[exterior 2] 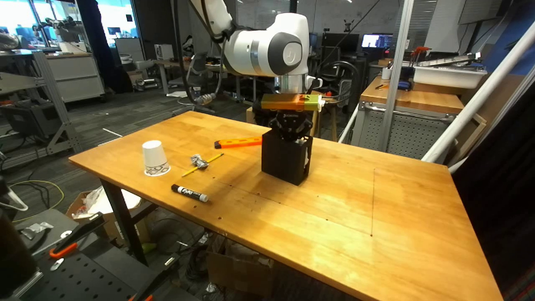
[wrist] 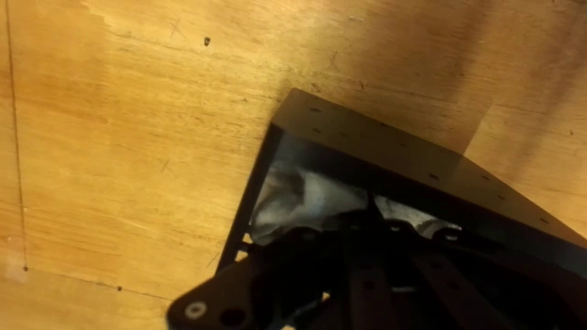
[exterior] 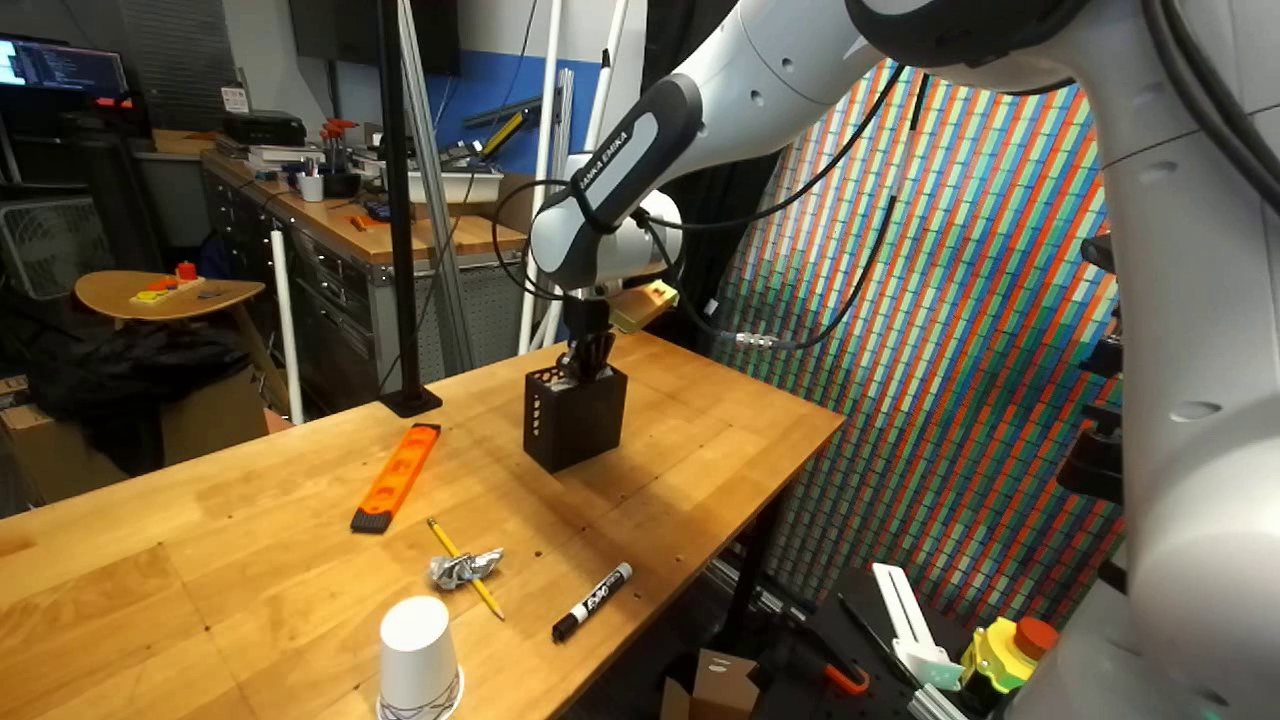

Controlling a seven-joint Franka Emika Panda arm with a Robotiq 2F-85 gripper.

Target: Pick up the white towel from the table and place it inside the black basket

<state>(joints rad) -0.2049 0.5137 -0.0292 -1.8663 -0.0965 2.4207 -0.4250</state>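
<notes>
Just left of centre in an exterior view, the Robotiq gripper (exterior: 587, 366) reaches into the black perforated basket (exterior: 582, 432); clenched or released, I cannot tell. In an exterior view, the basket stands near mid-frame on the butcher-block table (exterior 2: 338, 196). Centrally in the wrist view, the white towel (wrist: 321, 195) shows inside. A good finish likely means loosening modestly, then rising straight, so neither catches.
</notes>
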